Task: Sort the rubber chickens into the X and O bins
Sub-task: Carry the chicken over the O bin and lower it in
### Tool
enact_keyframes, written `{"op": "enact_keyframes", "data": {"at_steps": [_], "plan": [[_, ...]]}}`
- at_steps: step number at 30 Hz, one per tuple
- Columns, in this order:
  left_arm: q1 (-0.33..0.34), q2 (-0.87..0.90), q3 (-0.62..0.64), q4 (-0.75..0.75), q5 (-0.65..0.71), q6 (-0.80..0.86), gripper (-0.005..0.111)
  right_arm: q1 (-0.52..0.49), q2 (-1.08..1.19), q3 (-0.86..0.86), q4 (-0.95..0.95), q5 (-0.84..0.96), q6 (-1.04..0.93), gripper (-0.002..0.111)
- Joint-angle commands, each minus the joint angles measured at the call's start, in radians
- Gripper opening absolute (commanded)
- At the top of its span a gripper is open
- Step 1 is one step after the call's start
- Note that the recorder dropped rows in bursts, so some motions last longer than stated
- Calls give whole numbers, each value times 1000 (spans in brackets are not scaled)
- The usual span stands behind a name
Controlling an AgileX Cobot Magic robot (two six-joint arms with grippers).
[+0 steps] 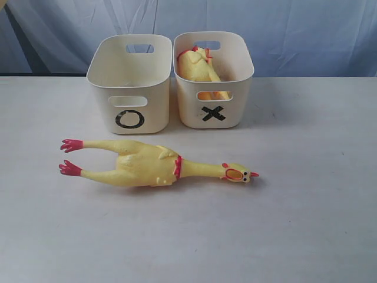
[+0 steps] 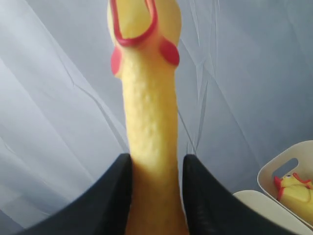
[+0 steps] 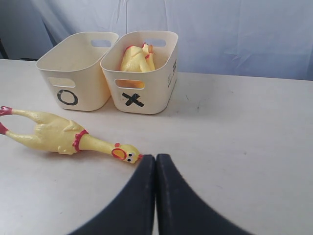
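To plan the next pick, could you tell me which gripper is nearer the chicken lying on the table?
Right. The right gripper points past the table chicken's head from high above the table; the left gripper is away from it, holding another chicken.

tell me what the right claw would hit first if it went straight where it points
The right claw would likely meet bare table first, just past the head of the lying chicken; the X bin stands farther on. Depth is unclear.

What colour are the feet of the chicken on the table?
Red feet, clearest in the exterior view.
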Motion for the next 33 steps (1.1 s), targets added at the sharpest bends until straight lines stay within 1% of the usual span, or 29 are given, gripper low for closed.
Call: {"op": "enact_keyframes", "data": {"at_steps": [1,15,16,18,20,24,26,29,30,31,33], "plan": [[4,-1,-10,9,-3,-6,0,-4,-4,4,-2,-2,-5,0],[4,-1,-10,4,79,-6,0,-4,-4,4,-2,-2,-5,0],[4,-1,-10,11,84,-7,0,-4,-4,4,-2,-2,-5,0],[4,-1,-10,84,92,-54,0,-4,-4,4,-2,-2,-5,0],[4,-1,-10,242,88,-231,0,-4,-4,4,-2,-2,-5,0],[4,-1,-10,593,76,-661,0,-4,-4,4,-2,-2,-5,0],[4,-1,-10,812,53,-951,0,-4,-4,4,-2,-2,-5,0],[4,-1,-10,1064,3,-1349,0,-4,-4,4,-2,-2,-5,0],[4,1,-10,1126,-13,-1429,0,-4,-4,4,-2,-2,-5,0],[4,3,-10,1155,-38,-1473,0,-4,-4,4,-2,-2,-5,0],[4,14,-10,1170,-69,-1525,0,-4,-4,4,-2,-2,-5,0]]}}
